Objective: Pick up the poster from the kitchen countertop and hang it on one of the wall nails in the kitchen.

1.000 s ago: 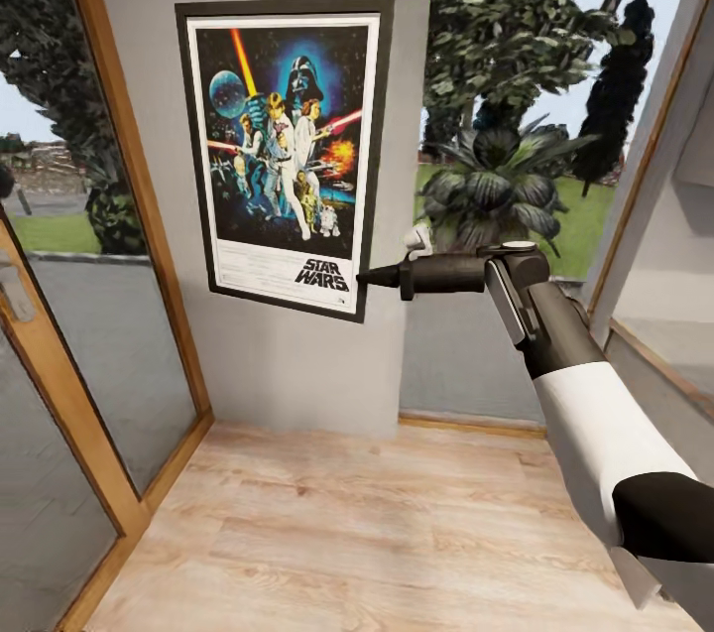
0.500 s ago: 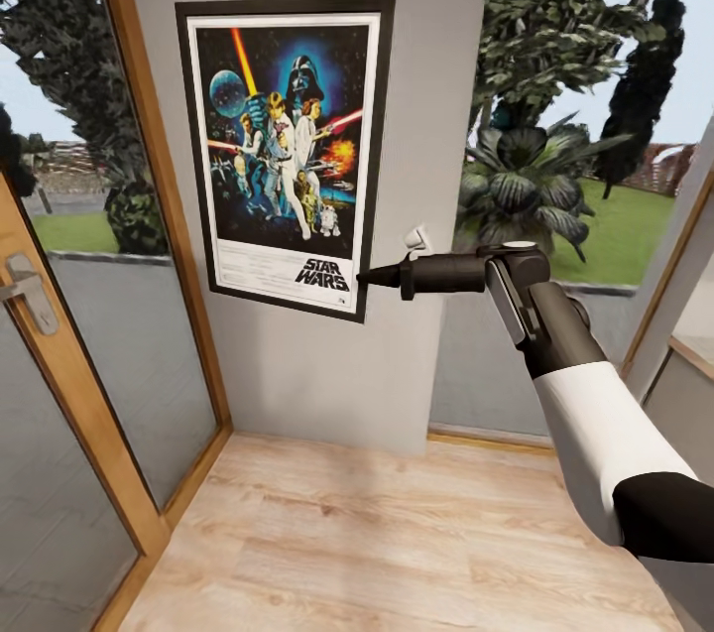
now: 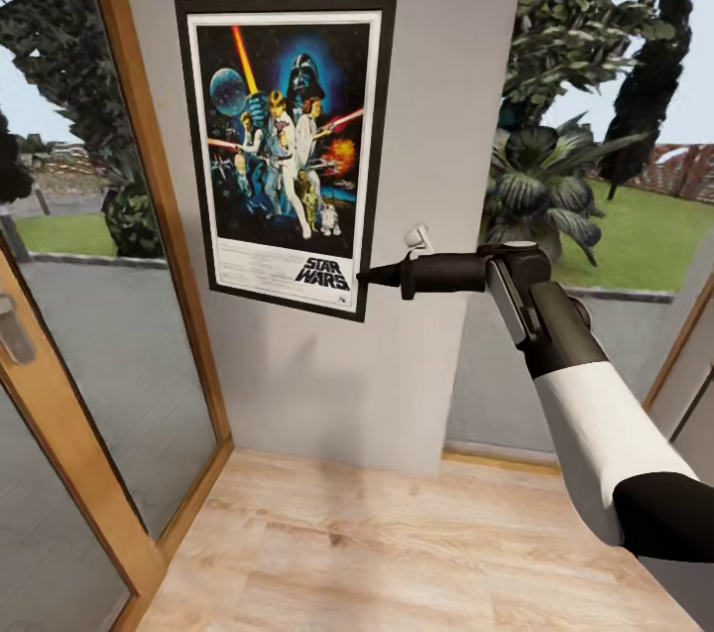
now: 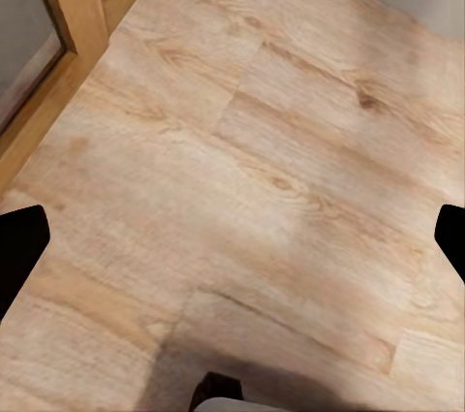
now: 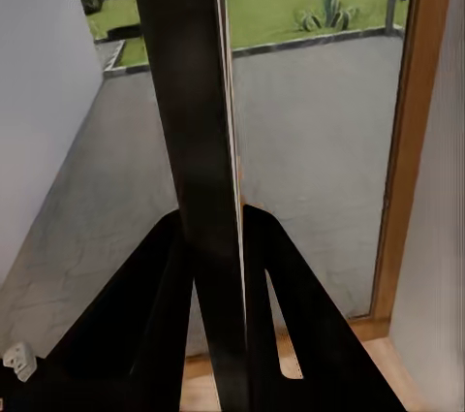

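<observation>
- Since a second ago the whole head view has slid sideways: the grey wall panel looks wider, the garden plant sits further off to the side, and the door handle at the view's edge has dropped lower. That is the camera moving; the poster (image 3: 286, 156) and the right hand (image 3: 363, 277) keep the same relation to each other.
- Right hand: pinched shut on the poster's lower edge-corner, the black frame rail clamped between its two dark fingers (image 5: 145, 315). In the right wrist view the frame runs edge-on away from the hand as a thin, flat black strip.
- Left hand (image 4: 232, 237): spread wide with nothing between its tips, pointing down at the wood floor (image 4: 242, 160).
- Poster: upright, face toward the head camera, held up in front of the grey wall (image 3: 416, 66), extending up and away from the right hand. Whether its back touches the wall I cannot tell.
- Step in hand, as I judge it: the carry is ending and the hanging is about to start. No nail is visible to me; it may be hidden behind the print.
- Next move likely calls for bringing the top of the frame level with the nail and pressing it flat before the fingers let go.
- Materials: glossy print with white border, rigid thin black frame, matt plaster-like wall, pale grained planks, honey-coloured timber door frame (image 3: 149, 215) with glass.
</observation>
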